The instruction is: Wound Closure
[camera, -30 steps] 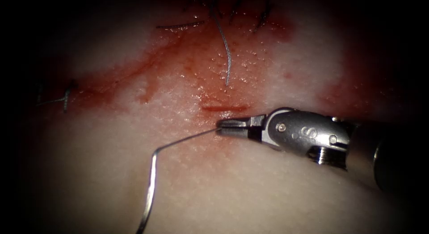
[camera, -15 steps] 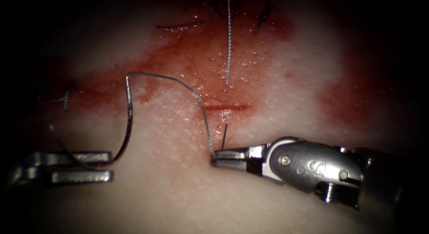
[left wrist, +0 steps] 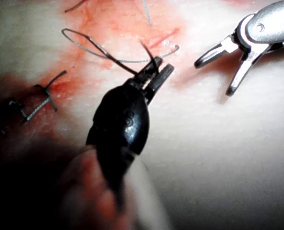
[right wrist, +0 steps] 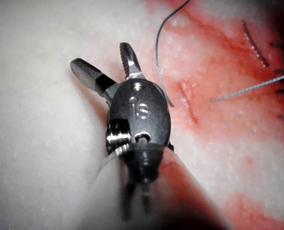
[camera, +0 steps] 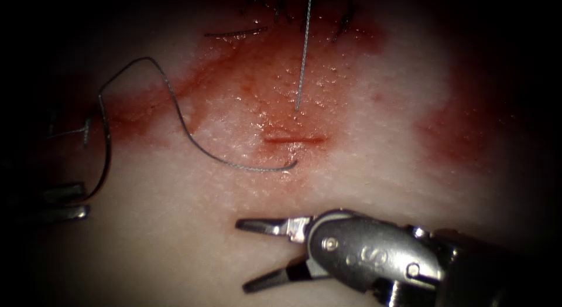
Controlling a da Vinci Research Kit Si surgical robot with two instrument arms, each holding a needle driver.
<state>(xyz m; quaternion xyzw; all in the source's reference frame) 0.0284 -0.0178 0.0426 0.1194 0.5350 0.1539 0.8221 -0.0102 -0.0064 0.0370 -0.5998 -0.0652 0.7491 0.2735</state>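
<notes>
The right tool (camera: 241, 257) lies at the lower centre of the endoscope view, below the cut (camera: 293, 140). Its two jaws are spread wide and hold nothing, and the right wrist view (right wrist: 100, 55) shows the same gape over pale tissue (camera: 363, 184). The left tool (camera: 82, 203) sits at the far left edge in shadow, jaws pressed together on a thicker dark curved piece that appears to be the needle (camera: 107, 154). How far along its curve it is held cannot be told. The needle rises from the jaws toward the upper left and is clear of the tissue. From its top the thread (camera: 193, 140) arches over, then runs down and to the right across the surface. It enters the tissue just below the middle of the cut (a short red slit at the centre of the frame). Another straight strand (camera: 301, 61) drops from the top edge to a spot just above the cut. Red fluid (camera: 252, 84) stains the tissue around and above the cut. Dark earlier stitches (camera: 234, 33) sit along the top, with another at the left. The left wrist view shows the left tool (left wrist: 162, 67) pinching the dark curve, with the right tool (left wrist: 213, 77) splayed nearby.
</notes>
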